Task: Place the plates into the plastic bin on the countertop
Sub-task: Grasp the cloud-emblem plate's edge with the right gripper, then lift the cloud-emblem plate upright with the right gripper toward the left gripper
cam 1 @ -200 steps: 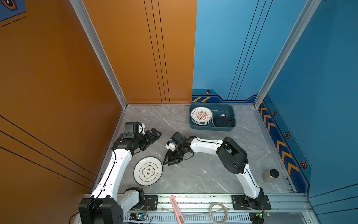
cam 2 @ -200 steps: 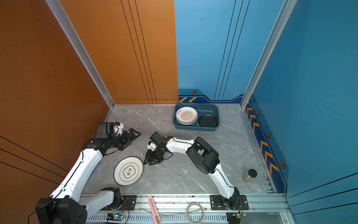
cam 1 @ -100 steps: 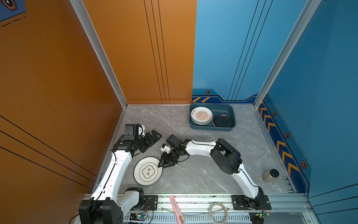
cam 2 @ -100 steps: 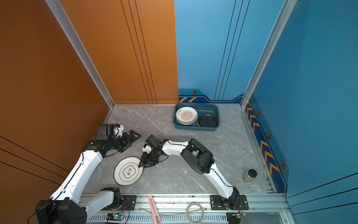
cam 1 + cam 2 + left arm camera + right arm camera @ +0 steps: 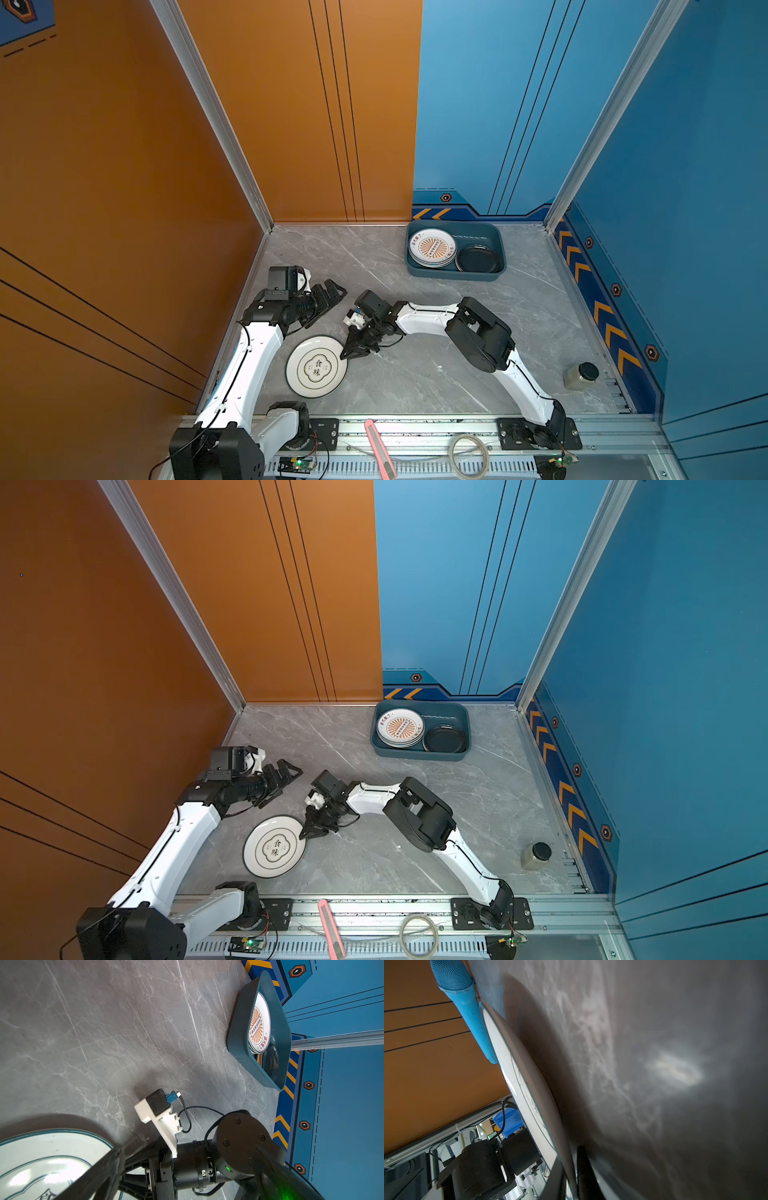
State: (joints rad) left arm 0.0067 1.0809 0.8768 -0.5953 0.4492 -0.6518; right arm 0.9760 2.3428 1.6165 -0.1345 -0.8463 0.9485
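- Swung right gripper point(image 5: 347, 354) over since a second ago and clamped rim of quatrefoil plate point(image 5: 316, 368), flat on countertop point(image 5: 415, 374), well apart from plastic bin point(image 5: 455, 272); held left gripper point(image 5: 337, 291) wide, empty.
- Left wrist: faced long carry; could shake plate loose.
- Right wrist: blurred, seemingly nipped only rim edge between fingers point(image 5: 584, 1167); could tilt, slip.

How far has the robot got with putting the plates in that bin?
Done: a stack topped by a sunburst plate, and a black plate, lie in the plastic bin. In hand: the right tool is shut on the rim of the white plate on the countertop. Left: lifting that last visible plate into the bin; the left tool hangs open.
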